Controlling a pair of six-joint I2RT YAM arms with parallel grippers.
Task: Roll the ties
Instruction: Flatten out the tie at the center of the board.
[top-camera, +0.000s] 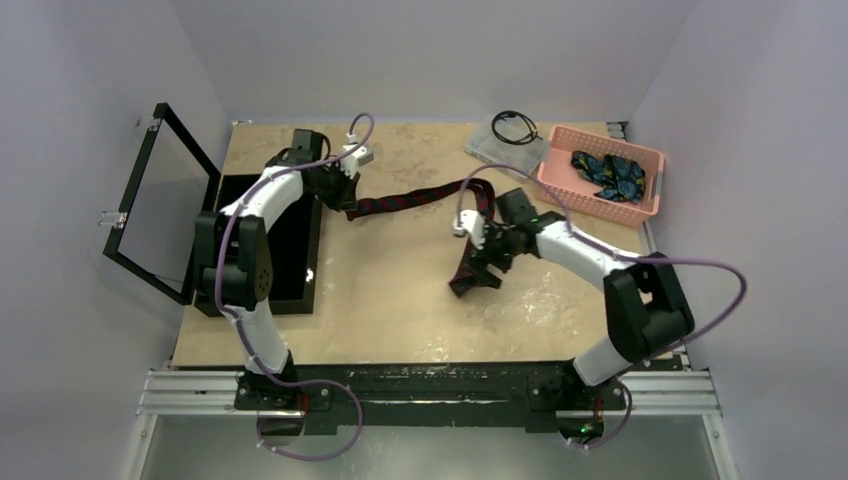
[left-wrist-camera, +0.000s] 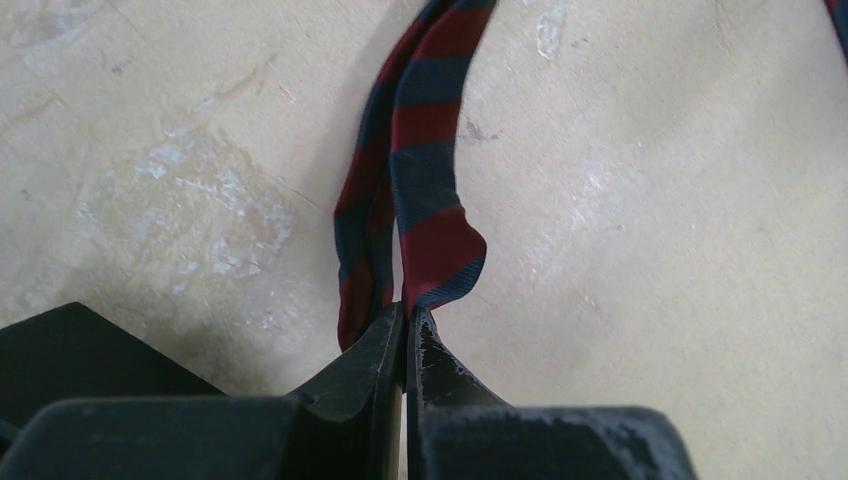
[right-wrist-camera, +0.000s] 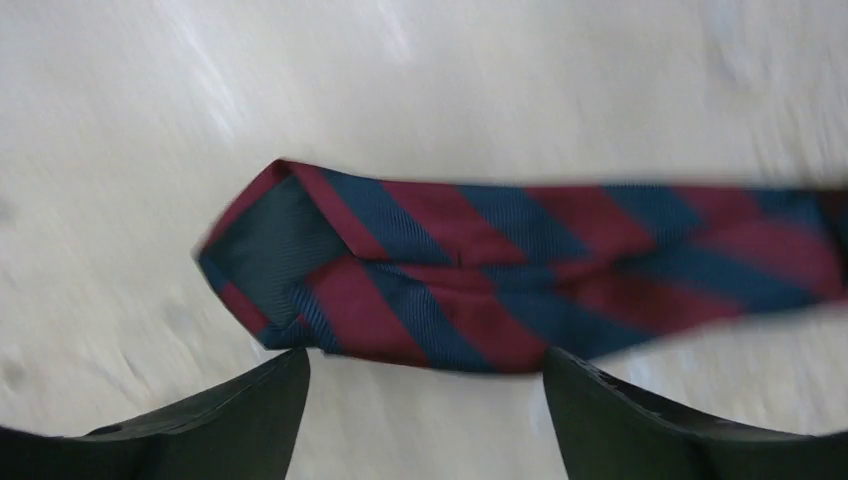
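The maroon tie with navy diagonal stripes lies strung across the middle of the counter, reaching from one arm to the other. The left fingers are clenched tight on the fold at its middle, where the cloth bunches and folds just above the tips; this fold sits beside the open black box on the counter's left side. From there the tie runs right, bends near the right arm and drops toward the near edge, ending in its wide pointed tip. The right fingers stand apart and released, both on the same side of that wide end, which lies flat on the counter just beyond them (this view is blurred, so contact cannot be told). The dark blue ties are heaped in the pink basket at the far right corner, well apart from both arms. A thin black cable rests coiled on a grey mat just beside the basket.
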